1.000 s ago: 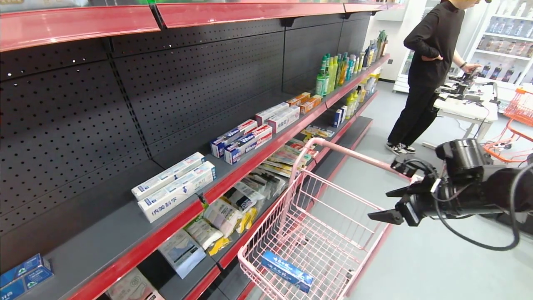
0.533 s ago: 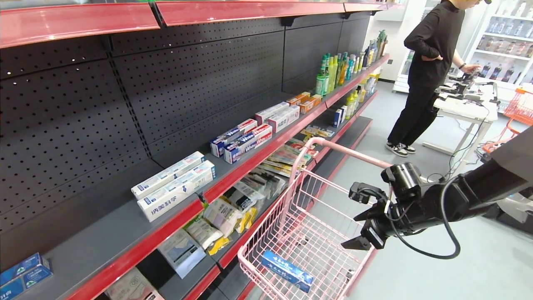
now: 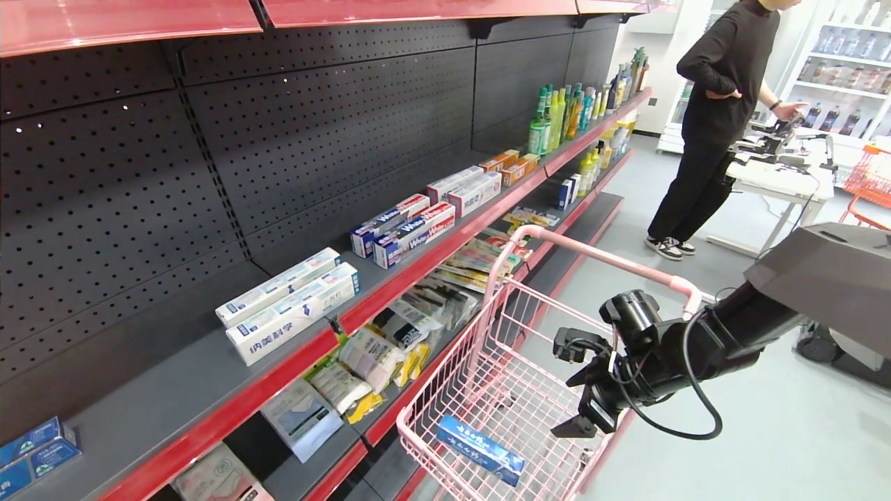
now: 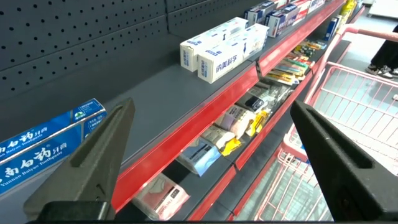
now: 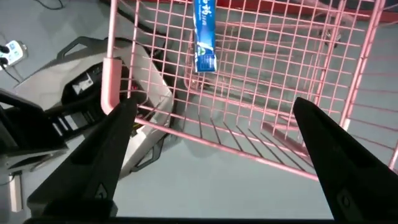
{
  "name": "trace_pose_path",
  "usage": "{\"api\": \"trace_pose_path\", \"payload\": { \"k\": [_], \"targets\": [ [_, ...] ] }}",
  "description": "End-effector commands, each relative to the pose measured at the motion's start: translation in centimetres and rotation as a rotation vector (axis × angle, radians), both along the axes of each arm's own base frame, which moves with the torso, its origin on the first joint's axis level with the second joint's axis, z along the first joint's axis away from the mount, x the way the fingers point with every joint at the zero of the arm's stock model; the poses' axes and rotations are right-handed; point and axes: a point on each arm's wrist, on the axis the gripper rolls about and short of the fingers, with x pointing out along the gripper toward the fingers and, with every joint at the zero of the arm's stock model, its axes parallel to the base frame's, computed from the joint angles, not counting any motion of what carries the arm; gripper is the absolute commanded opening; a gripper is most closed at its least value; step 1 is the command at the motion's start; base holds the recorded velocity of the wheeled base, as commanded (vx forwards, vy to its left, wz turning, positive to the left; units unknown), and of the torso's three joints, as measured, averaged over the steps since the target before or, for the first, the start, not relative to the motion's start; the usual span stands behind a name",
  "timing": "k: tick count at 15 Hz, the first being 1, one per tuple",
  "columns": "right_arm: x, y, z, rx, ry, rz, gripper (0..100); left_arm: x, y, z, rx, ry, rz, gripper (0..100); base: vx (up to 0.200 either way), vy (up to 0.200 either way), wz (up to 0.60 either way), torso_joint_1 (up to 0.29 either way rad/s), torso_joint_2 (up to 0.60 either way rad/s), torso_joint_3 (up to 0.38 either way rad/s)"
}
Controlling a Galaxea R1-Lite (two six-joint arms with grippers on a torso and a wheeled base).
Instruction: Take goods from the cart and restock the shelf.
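A blue toothpaste box (image 3: pixel 480 451) lies flat on the floor of the pink wire cart (image 3: pixel 592 254). My right gripper (image 3: pixel 576 407) hangs open over the cart's right rim, above and to the right of that box, with nothing between its fingers. In the right wrist view the blue toothpaste box (image 5: pixel 204 34) lies inside the pink wire cart (image 5: pixel 249 140), beyond the open right gripper (image 5: pixel 211 168). My left gripper (image 4: pixel 211 180) is open and holds nothing, in front of the grey shelf (image 4: pixel 155 99). A blue box (image 4: pixel 43 146) rests on that shelf near one finger.
The grey shelf (image 3: pixel 160 403) carries white toothpaste boxes (image 3: pixel 289 303), blue-and-red boxes (image 3: pixel 407 229) and green bottles (image 3: pixel 550 122) farther along. Packets (image 3: pixel 369 358) fill the lower shelf beside the cart. A person stands far right at a white table (image 3: pixel 779 181).
My right arm has swung left and down, from beside the cart's handle to over its right rim, staying open. The head camera has tilted slightly.
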Motion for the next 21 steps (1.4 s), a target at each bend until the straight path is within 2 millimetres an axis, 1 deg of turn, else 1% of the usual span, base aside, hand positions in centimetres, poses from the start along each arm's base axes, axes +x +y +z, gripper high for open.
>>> {"api": "trace_pose_path", "payload": {
  "k": [1, 4, 6, 9, 11, 13, 18, 21],
  "targets": [
    [0.7, 0.4, -1.0, 0.0, 0.008, 0.007, 100, 0.0, 0.0, 0.0, 0.0, 0.001, 0.001, 100, 0.0, 0.0, 0.0, -0.071, 0.18, 0.105],
    [1.8, 0.7, -1.4, 0.003, -0.01, 0.008, 100, 0.0, 0.0, 0.0, 0.0, 0.001, 0.001, 100, 0.0, 0.0, 0.0, -0.09, 0.19, 0.102],
    [2.1, 1.0, -1.6, 0.01, -0.016, 0.007, 100, 0.0, 0.0, 0.0, 0.0, 0.001, 0.001, 100, 0.0, 0.0, 0.0, -0.098, 0.21, 0.115],
    [2.4, 2.1, -2.2, 0.028, -0.044, 0.011, 100, 0.0, 0.0, 0.0, 0.0, 0.001, 0.001, 100, 0.0, 0.0, 0.0, -0.113, 0.25, 0.132],
    [2.2, 2.8, -2.3, 0.034, -0.039, 0.016, 100, 0.0, 0.0, 0.0, 0.0, 0.001, 0.001, 100, 0.0, 0.0, 0.0, -0.137, 0.3, 0.168],
    [2.1, 2.9, -2.7, 0.031, -0.027, 0.017, 100, 0.0, 0.0, 0.0, 0.0, 0.001, 0.001, 100, 0.0, 0.0, 0.0, -0.146, 0.32, 0.171],
    [2.0, 3.5, -2.6, 0.031, -0.032, 0.031, 100, 0.0, 0.0, 0.0, 0.0, 0.001, 0.001, 100, 0.0, 0.0, 0.0, -0.156, 0.34, 0.177],
    [2.0, 4.3, -2.7, 0.034, -0.036, 0.049, 100, 0.0, 0.0, 0.0, 0.0, 0.001, 0.001, 100, 0.0, 0.0, 0.0, -0.162, 0.35, 0.186]
  ]
}}
